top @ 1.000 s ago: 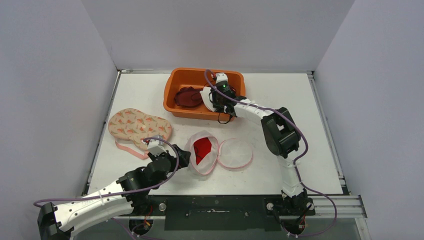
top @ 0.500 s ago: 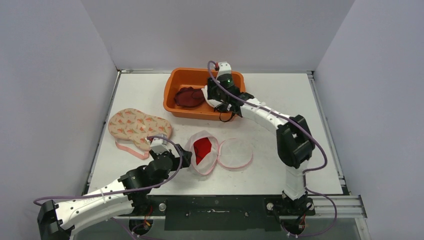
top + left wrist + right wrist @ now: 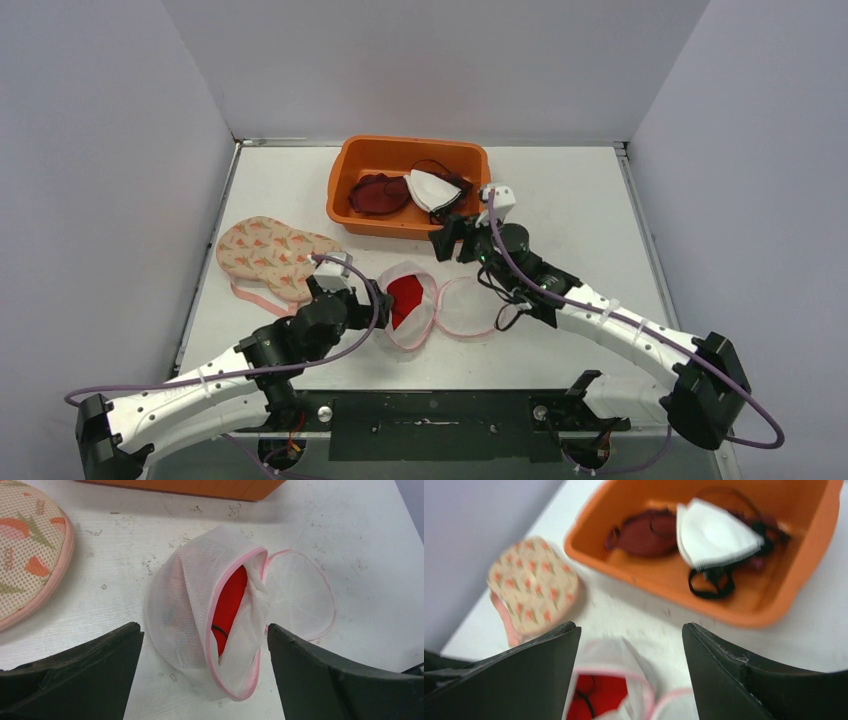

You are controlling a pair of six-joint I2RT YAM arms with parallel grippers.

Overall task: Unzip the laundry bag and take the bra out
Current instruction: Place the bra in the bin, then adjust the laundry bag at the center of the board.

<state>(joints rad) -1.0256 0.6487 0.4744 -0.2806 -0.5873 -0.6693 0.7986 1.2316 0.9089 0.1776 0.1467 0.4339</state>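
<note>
A white mesh laundry bag with pink trim lies unzipped at the table's middle, its round flap folded out to the right. A red bra shows inside the opening. My left gripper is open just left of the bag; in the left wrist view the bag and red bra sit between and beyond its fingers, untouched. My right gripper hangs open and empty between the bin and the bag, and its wrist view, blurred, looks across at the bin, with the red bra only at the bottom edge.
An orange bin at the back holds a dark red bra and a white bra with black straps. A flower-patterned pouch lies left of the mesh bag. Walls close the table on three sides.
My right gripper opened, left the white bra in the bin and swung back toward the mesh bag. My left gripper edged a little closer to the bag.
</note>
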